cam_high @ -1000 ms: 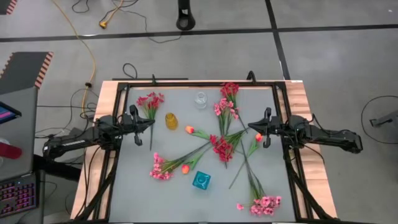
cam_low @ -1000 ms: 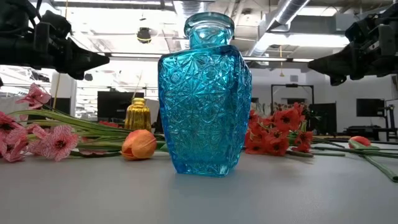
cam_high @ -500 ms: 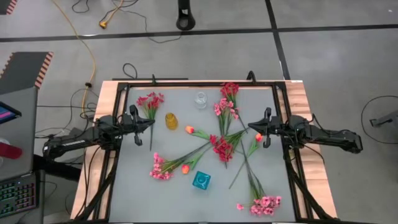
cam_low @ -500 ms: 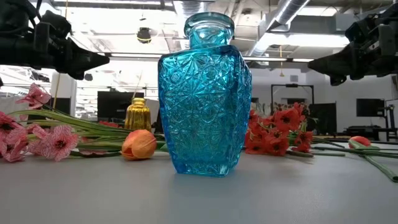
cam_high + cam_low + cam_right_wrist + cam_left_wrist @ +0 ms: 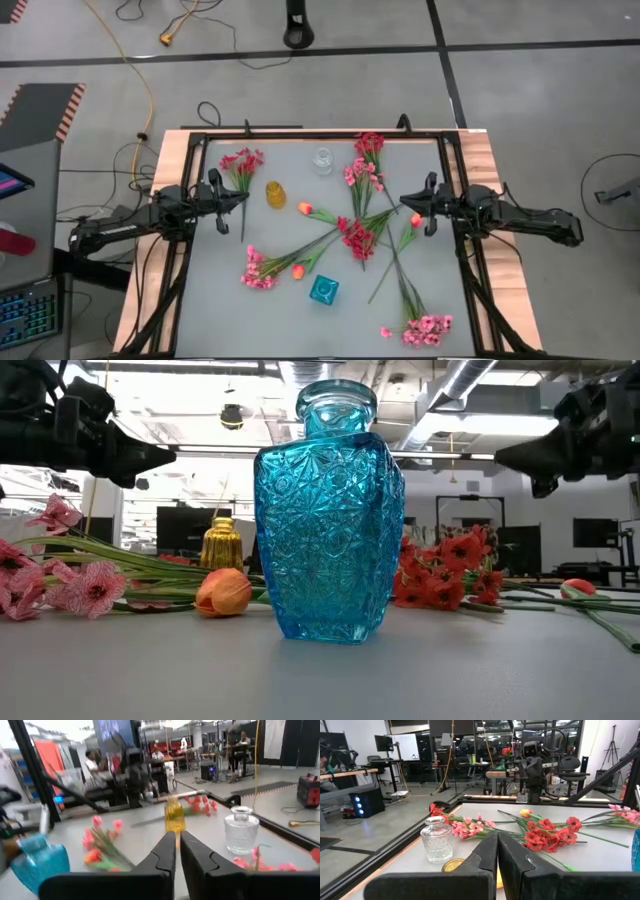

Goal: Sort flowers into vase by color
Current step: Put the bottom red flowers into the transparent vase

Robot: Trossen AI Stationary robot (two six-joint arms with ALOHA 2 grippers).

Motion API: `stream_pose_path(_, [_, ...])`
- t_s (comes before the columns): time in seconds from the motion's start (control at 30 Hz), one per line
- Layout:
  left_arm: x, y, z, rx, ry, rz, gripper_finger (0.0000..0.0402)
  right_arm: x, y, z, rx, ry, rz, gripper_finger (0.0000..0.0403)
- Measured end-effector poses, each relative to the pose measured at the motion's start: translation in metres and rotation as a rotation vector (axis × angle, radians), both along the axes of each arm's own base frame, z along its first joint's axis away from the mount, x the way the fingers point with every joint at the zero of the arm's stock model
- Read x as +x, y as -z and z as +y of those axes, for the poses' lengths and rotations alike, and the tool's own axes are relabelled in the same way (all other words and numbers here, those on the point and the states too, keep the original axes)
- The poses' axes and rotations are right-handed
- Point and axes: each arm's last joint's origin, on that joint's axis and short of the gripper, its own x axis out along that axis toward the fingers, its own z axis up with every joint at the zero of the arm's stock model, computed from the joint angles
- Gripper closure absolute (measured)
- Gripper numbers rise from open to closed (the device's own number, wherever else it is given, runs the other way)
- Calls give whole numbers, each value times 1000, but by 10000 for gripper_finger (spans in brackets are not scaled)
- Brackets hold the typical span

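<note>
The left gripper's (image 5: 243, 197) fingers (image 5: 490, 851) are pressed together on nothing, hovering just left of the amber vase (image 5: 275, 194). The right gripper's (image 5: 404, 201) fingers (image 5: 167, 849) stand a sliver apart, also empty, well to the right of that amber vase and just above an orange tulip bud (image 5: 416, 220). Both arms reach in level from the table's (image 5: 215, 290) side edges. The flowers lie loose: a dark-red spray (image 5: 241, 161) just beyond the amber vase's left, a tulip (image 5: 305, 208) just right of it, pink sprays (image 5: 361, 174) and a red cluster (image 5: 357, 238) further right, with crossed stems between. A clear glass vase (image 5: 322, 160) stands beyond the amber vase; a blue cut-glass vase (image 5: 323, 290) stands nearer the front edge. No writing is readable
</note>
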Motion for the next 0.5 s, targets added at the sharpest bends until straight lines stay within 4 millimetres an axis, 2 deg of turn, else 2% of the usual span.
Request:
stream_pose_path(0.13, [0,0,0,-24,1,-6,401,-2,-8,0,12,-2,-29,296])
stream_pose_path(0.37, [0,0,0,-40,2,-10,401,-3,-20,1,-7,-1,-51,181])
stream_pose_path(0.5, [0,0,0,-40,2,-11,401,1,-29,0,-6,0,-17,145])
